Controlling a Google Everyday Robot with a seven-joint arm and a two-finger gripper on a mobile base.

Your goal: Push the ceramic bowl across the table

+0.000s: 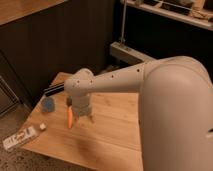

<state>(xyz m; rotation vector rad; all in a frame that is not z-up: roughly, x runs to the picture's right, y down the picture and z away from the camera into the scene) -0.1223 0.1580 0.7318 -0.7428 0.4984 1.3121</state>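
Observation:
My gripper (83,116) points down onto the light wooden table (112,137), left of its middle, at the end of the white arm that reaches in from the right. The reddish-brown ceramic bowl does not show in this view; it is either hidden under the gripper and wrist or out of view. An orange carrot-like thing (70,117) lies right beside the gripper on its left.
A small pale-blue round thing (48,103) sits near the table's left edge. A black elongated thing (52,90) lies behind it. A white packet (19,138) and a small white cube (43,126) lie at the front left corner. Dark cabinets and a shelf stand behind.

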